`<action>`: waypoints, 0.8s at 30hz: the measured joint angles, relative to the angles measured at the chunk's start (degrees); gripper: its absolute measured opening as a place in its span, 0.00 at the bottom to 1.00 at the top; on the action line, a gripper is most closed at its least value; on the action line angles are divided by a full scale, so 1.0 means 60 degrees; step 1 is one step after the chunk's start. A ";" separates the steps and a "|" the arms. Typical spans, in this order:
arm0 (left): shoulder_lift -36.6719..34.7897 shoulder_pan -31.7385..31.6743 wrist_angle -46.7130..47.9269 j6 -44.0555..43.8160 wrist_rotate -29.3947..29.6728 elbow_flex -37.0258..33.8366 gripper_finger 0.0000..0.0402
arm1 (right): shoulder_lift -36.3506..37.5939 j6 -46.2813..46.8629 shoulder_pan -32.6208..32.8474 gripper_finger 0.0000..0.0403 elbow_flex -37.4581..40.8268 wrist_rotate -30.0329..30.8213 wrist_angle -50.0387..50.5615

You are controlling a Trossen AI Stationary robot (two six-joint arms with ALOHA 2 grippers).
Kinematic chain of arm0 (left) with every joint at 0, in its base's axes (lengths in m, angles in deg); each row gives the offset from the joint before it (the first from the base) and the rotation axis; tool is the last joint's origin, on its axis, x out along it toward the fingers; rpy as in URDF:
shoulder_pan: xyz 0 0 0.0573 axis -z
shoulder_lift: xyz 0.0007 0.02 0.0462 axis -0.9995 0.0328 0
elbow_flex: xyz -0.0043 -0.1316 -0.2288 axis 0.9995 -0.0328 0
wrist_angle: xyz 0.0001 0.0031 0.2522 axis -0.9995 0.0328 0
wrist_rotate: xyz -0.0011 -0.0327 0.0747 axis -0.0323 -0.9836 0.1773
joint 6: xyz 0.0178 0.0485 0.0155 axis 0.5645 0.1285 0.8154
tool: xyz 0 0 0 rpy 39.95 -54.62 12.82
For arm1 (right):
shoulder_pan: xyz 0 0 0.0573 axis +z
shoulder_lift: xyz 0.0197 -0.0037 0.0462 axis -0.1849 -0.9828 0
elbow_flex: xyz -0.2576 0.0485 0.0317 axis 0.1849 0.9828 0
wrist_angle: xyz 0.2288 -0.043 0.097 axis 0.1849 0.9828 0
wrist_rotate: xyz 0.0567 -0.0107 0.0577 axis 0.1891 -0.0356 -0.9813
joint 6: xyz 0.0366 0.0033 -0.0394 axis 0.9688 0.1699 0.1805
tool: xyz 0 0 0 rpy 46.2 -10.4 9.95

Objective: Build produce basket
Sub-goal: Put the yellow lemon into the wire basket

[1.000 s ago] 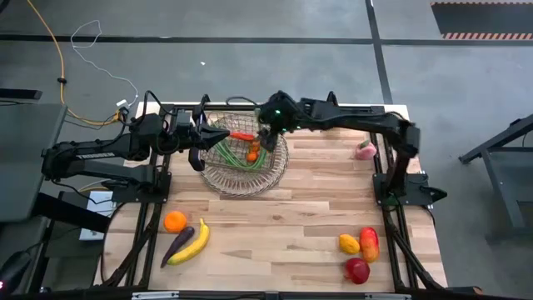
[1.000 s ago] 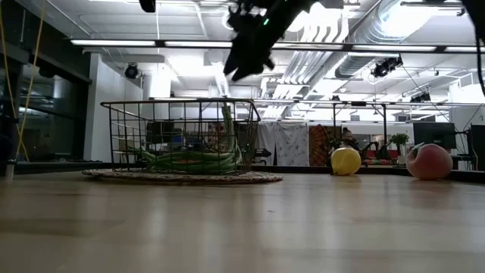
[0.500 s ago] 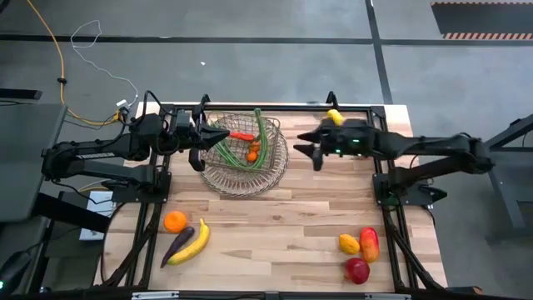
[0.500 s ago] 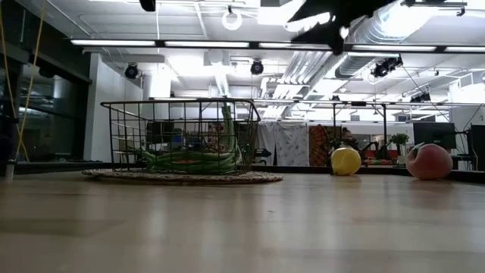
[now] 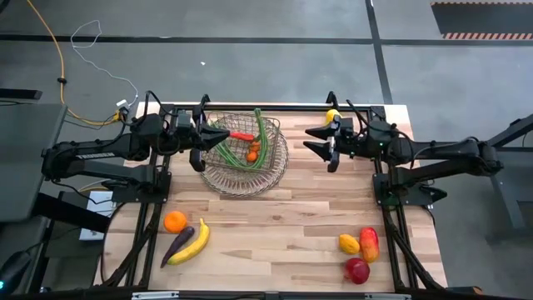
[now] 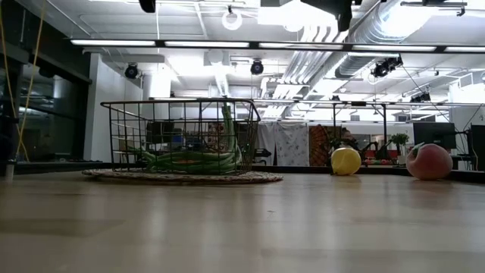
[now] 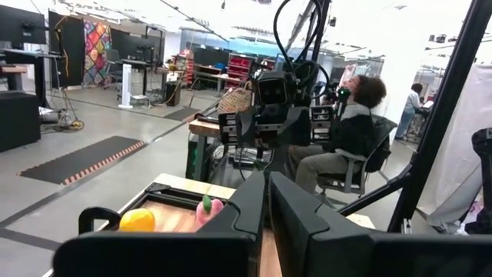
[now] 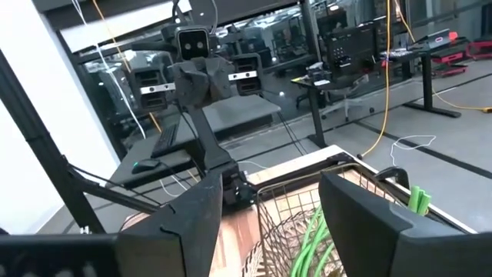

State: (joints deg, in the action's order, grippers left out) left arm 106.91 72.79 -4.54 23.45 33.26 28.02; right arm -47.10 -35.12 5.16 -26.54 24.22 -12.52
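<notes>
The wire basket [image 5: 246, 162] stands at the table's far left-centre, and in the low view [image 6: 182, 136] it rests on a flat woven mat. It holds long green beans [image 5: 260, 137], a red chilli [image 5: 241, 135] and small orange tomatoes. My left gripper [image 5: 208, 137] is high above the basket's left side, fingers nearly together [image 7: 267, 208]. My right gripper [image 5: 318, 143] hovers open and empty to the right of the basket, its fingers wide apart in the right wrist view [image 8: 277, 223]. My left gripper hovers well above the basket's left rim [image 8: 257, 188], coming level from the table's left side. The basket stands upright on the mat.
An orange [image 5: 175, 221], an eggplant [image 5: 177, 246] and a banana [image 5: 193, 243] lie near left. A yellow fruit [image 5: 348, 243], a mango and a red apple [image 5: 369, 243] [image 5: 356, 269] lie near right. A lemon [image 5: 333, 117] and a peach [image 6: 429, 161] lie at the far right.
My right gripper has gone from above the basket toward the table's right edge and risen out of the low view's top. The bean ends it covered now show in the basket. My left gripper has kept still.
</notes>
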 joint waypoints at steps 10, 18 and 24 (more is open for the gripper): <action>0.0000 0.0000 0.0007 0.0002 0.0000 0.0000 0.04 | 0.0000 0.0120 0.0006 0.52 -0.0008 -0.0011 -0.0051; 0.0000 0.0000 0.0007 0.0244 0.0000 0.0000 0.04 | 0.0000 0.0251 0.0006 0.52 -0.0011 -0.0018 -0.0118; 0.0000 0.0004 0.0020 0.0156 -0.0629 0.0000 0.01 | -0.0004 0.0253 0.0006 0.52 -0.0013 -0.0018 -0.0124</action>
State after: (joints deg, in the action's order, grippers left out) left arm 106.91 72.81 -4.42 24.38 29.48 28.02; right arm -47.12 -33.60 5.20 -26.61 24.11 -13.26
